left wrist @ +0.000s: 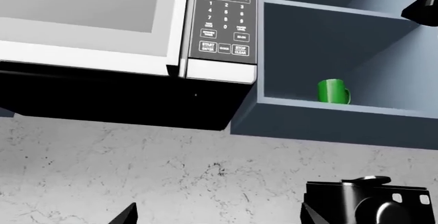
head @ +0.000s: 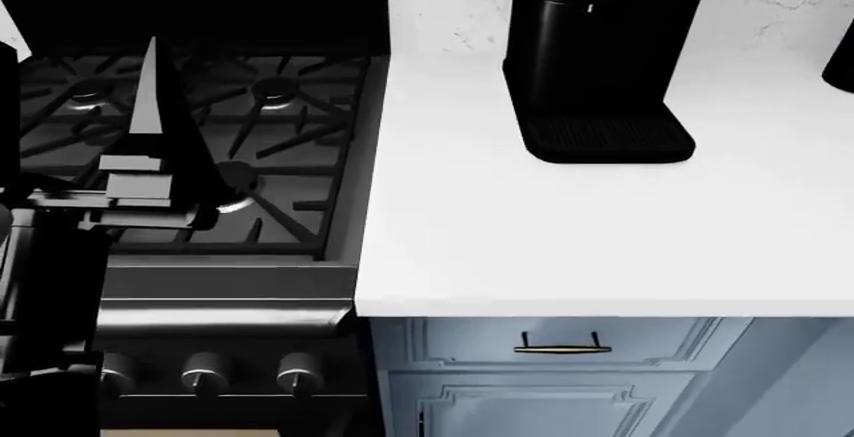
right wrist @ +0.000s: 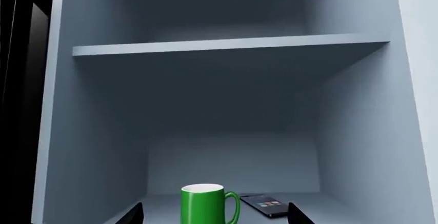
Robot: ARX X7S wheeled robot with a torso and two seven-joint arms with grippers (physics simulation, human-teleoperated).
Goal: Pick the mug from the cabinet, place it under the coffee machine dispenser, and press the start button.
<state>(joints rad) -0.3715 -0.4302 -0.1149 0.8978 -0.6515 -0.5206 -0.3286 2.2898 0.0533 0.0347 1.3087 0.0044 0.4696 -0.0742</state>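
mug (right wrist: 209, 204) (upright), in front of open right fingers (right wrist: 130, 215)

A microwave (left wrist: 123, 24) hangs over the gas stove (head: 200, 137), its keypad beside the open blue-grey cabinet (right wrist: 226, 44). On the cabinet's lower shelf lies a dark phone (right wrist: 268, 205). The white counter (head: 601, 237) tops a drawer with a slim handle (head: 558, 347).

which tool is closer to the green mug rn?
Right. The right tool is open, right in front of the green mug with the white inside on the cabinet shelf. The left tool sits far below, near counter level.
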